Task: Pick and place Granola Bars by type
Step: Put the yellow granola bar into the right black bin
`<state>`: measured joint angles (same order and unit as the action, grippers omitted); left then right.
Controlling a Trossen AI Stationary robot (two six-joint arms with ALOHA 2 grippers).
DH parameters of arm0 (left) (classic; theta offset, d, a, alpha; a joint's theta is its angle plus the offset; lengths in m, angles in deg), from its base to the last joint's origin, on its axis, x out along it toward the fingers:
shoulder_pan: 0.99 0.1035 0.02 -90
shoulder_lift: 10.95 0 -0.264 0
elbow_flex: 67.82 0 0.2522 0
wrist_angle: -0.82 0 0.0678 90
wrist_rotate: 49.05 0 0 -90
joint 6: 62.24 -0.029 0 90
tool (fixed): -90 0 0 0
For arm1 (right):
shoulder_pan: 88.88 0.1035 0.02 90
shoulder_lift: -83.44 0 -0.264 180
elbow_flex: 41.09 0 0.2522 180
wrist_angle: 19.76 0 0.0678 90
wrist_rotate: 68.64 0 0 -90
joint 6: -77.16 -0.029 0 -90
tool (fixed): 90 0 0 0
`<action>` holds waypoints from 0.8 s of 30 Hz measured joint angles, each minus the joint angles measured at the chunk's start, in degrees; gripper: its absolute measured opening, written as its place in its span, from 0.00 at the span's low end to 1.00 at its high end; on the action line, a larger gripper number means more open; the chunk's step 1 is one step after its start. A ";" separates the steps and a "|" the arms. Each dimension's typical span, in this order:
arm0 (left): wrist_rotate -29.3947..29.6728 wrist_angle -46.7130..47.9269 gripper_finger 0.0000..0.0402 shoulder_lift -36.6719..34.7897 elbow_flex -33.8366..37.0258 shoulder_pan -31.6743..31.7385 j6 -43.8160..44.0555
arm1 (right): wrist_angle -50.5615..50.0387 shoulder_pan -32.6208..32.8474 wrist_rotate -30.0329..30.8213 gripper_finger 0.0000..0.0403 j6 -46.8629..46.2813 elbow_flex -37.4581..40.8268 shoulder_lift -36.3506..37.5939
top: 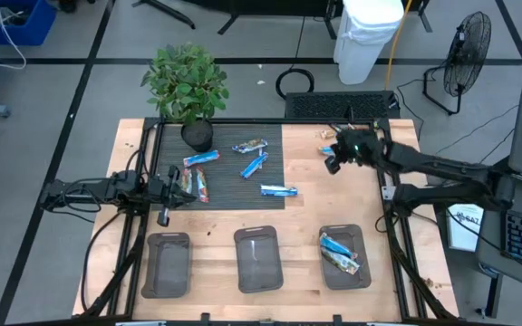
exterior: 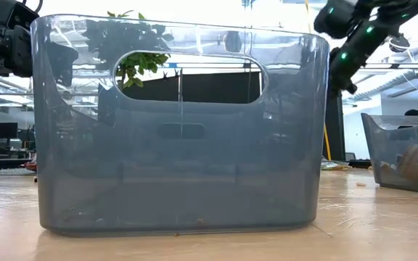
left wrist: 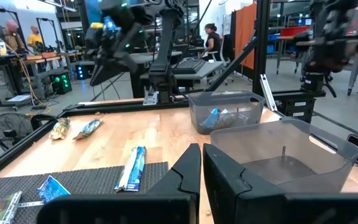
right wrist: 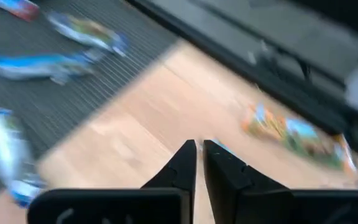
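Several granola bars in blue-and-white wrappers lie flat on the dark ribbed mat, with reddish ones at its left end. Two more bars lie on the bare wood at the far right, blurred in the right wrist view. Others lie in the right clear bin. My right gripper hovers shut just near of those two bars, slanting down, with nothing between its fingers. My left gripper waits level and shut at the mat's left end.
Three clear bins stand along the near edge: left, middle and right. The middle one fills the low view. A potted plant stands at the mat's far left corner. Bare wood lies between the mat and the bins.
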<state>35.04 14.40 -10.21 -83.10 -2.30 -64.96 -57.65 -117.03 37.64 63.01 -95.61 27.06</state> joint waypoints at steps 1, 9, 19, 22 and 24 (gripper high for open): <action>0.00 0.00 0.06 0.01 0.00 -0.01 0.00 | -1.77 -1.77 -0.32 0.08 -0.29 -0.62 -1.33; 0.00 0.00 0.06 -0.01 0.00 -0.02 0.00 | -1.40 -11.01 -3.15 0.30 -4.13 -1.52 -11.12; 0.00 0.00 0.06 -0.01 0.00 -0.02 0.01 | 4.44 -16.93 -1.50 0.56 -7.14 -3.37 -20.23; 0.00 0.00 0.06 0.00 0.00 -0.02 0.00 | 4.27 -18.30 -1.52 0.55 -7.63 -4.92 -23.07; 0.00 0.00 0.06 -0.01 0.00 0.01 0.01 | 3.78 -18.94 -1.56 0.54 -7.25 -5.91 -24.72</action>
<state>35.04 14.40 -10.22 -83.10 -2.29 -64.95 -53.87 -135.97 36.08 55.77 -101.52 2.35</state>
